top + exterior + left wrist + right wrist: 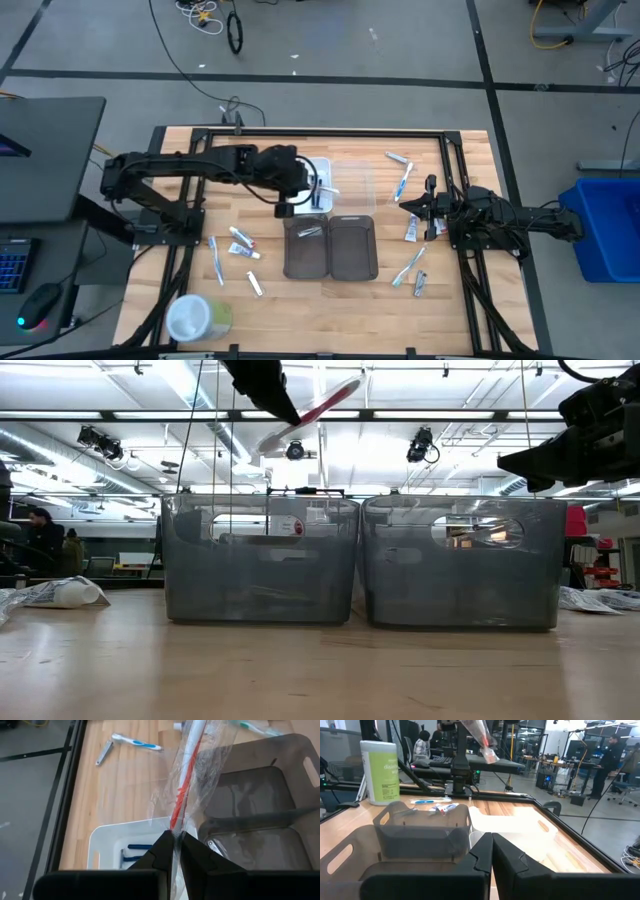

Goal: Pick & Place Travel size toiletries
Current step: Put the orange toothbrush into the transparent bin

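One wrapped toothbrush (187, 775), bristles hidden

Left gripper (312, 190) over white tray (322, 168) at table's far middle; two grey trays (330, 247) just nearer. Right gripper (418, 206) near scattered toothbrushes (403, 183), right side. Round container (197, 318) near-left corner
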